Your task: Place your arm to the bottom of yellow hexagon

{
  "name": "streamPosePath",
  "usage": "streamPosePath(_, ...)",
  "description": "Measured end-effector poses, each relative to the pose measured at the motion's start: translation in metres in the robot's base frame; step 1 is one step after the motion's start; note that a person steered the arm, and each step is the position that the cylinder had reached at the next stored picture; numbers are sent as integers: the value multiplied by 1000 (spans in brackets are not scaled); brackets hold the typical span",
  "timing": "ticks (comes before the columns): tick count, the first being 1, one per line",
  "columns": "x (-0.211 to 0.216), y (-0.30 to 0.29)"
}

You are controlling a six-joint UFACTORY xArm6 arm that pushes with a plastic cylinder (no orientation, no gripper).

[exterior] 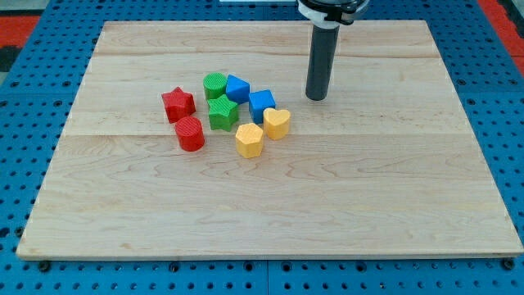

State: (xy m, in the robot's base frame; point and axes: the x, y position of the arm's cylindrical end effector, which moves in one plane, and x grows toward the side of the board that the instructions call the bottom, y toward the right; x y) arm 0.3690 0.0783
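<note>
The yellow hexagon (249, 140) lies on the wooden board (344, 188), a little left of the board's middle. A yellow heart-shaped block (277, 123) touches it on its upper right. My tip (316, 97) rests on the board above and to the right of the hexagon, right of the blue cube (262, 104). The rod stands upright and touches no block.
A cluster sits around the hexagon: a red star (178, 104), a red cylinder-like block (190, 133), a green round block (214, 85), a green star-like block (223, 112) and a second blue block (237, 87). A blue pegboard (41, 49) surrounds the board.
</note>
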Motion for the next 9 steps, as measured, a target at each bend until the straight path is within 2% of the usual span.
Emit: streamPosePath(9,13,19)
